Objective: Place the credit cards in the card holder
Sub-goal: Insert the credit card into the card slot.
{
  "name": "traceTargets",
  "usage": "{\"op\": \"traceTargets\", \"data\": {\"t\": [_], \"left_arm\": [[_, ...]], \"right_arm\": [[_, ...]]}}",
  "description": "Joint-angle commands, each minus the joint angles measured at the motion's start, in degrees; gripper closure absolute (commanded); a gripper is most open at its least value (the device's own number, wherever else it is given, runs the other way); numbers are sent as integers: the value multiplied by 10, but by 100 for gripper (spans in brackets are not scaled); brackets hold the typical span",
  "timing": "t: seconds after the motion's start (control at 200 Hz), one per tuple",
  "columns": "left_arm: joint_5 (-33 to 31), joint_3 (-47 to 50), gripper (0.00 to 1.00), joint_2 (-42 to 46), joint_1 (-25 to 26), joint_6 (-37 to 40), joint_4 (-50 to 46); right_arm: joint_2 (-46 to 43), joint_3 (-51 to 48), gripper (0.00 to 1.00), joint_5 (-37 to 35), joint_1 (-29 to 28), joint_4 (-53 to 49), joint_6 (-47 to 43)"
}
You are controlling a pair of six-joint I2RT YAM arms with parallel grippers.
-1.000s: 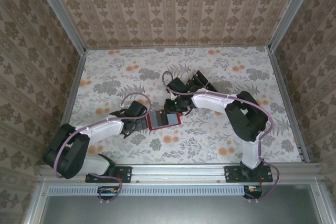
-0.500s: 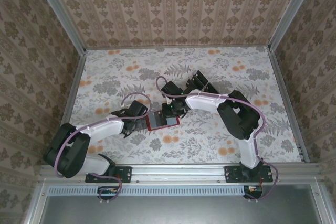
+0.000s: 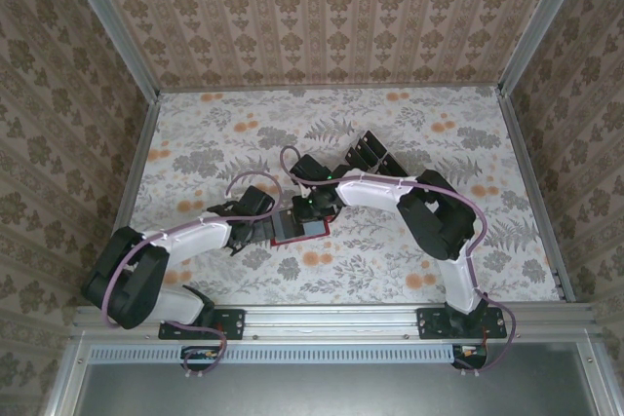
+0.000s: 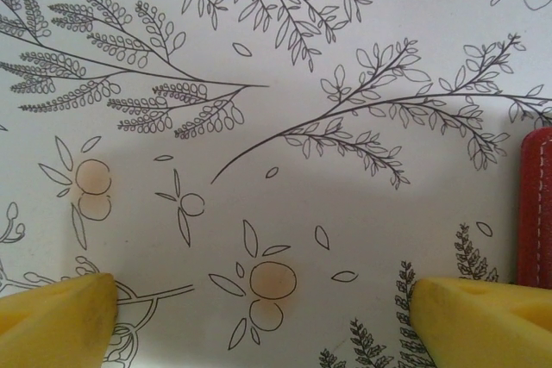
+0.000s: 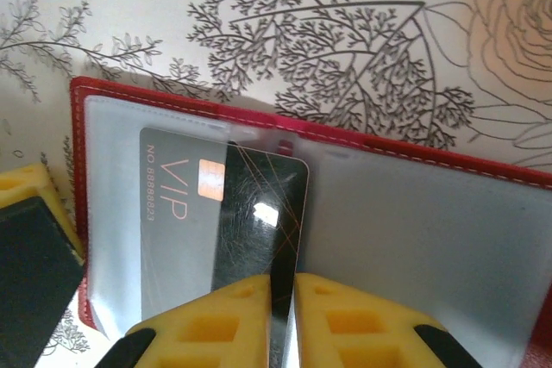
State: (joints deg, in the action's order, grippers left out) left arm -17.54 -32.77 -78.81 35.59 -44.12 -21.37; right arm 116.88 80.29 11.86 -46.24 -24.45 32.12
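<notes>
Card holder: a small red leather-like wallet (image 5: 414, 239) lies open with its greyish sleeves up, near the middle of the floral table surface (image 3: 195, 133).
Card: a thin glossy black credit card (image 5: 259, 213) lies over the wallet's left sleeve, seemingly part-way into its pocket, though glare makes this uncertain.
Right gripper (image 5: 280, 286): its yellow fingers pinch the card's near edge.
Left gripper (image 4: 259, 308): its jaws are spread wide with nothing between them, and one finger is just beside the wallet's red edge.
Risk: the wallet looks unpinned, so a push could slide it and leave the card skewed or riding over the pocket lip.

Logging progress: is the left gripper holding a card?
No, the left gripper is open above the tablecloth, with nothing between its yellow fingers.
</notes>
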Motion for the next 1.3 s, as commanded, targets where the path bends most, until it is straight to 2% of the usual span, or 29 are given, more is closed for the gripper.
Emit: {"op": "traceTargets", "data": {"t": [0.0,0.43,0.83,1.295], "left_arm": [[25,8,0,-33,-1,4,48],[24,5,0,-40,5,3,49],[24,0,0,-39,7,4,46],[23,2,0,-43,7,6,48]], "right_arm": [[15,22,83,12,-9,-9,11],[34,41,84,40,-25,7,33],[-39,-6,80,10,-8,5,28],[-2,-12,84,-2,-3,3,21]]}}
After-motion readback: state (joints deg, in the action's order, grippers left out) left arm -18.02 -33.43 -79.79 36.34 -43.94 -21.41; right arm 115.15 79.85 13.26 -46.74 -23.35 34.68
